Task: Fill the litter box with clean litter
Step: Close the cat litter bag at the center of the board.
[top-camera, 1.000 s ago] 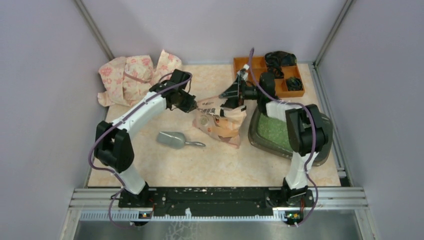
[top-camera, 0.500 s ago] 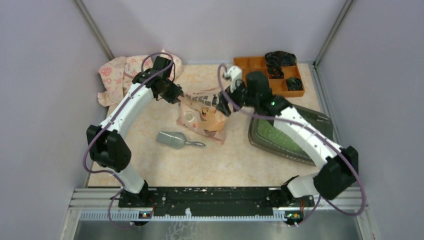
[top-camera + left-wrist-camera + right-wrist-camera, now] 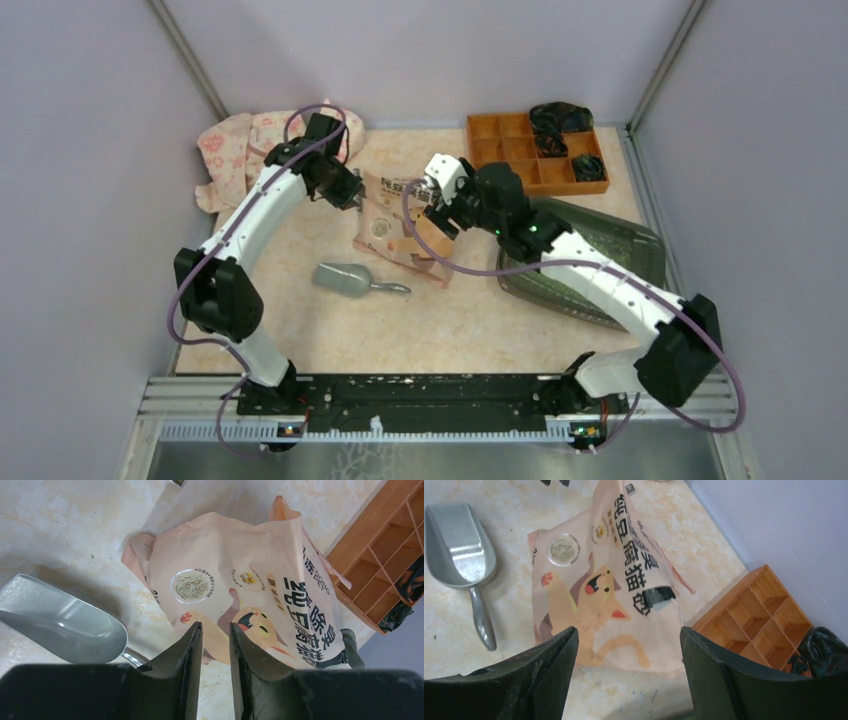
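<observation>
**both grippers open at the bag; litter box to the bag's right**

i see the pink printed plastic bag (image 3: 400, 238) lying flat, printed face up, on the beige marbled table top (image 3: 450, 330); all positions below are taken from this bag.

the left gripper (image 3: 216, 627) is at the bag's far-left edge. its fingers are parted by a narrow gap with nothing between them, and the bag shows through the gap. the right gripper (image 3: 628, 630) hangs over the bag's right part, jaws spread wide and holding nothing. i cannot tell whether either gripper touches the bag.

the large dark grey-green rounded plastic litter box (image 3: 640, 240) lies just right of the bag, apart from it. the right arm crosses over it. its inside is shaded, so i cannot tell what it holds.

the grey metal scoop (image 3: 345, 280) lies just beside the bag's near-left corner. the orange compartment tray (image 3: 520, 150) stands beyond the bag to its far right, with black bundles (image 3: 558, 117) in its right-hand compartments. a crumpled pink floral cloth (image 3: 235, 150) lies to the bag's far left.
</observation>
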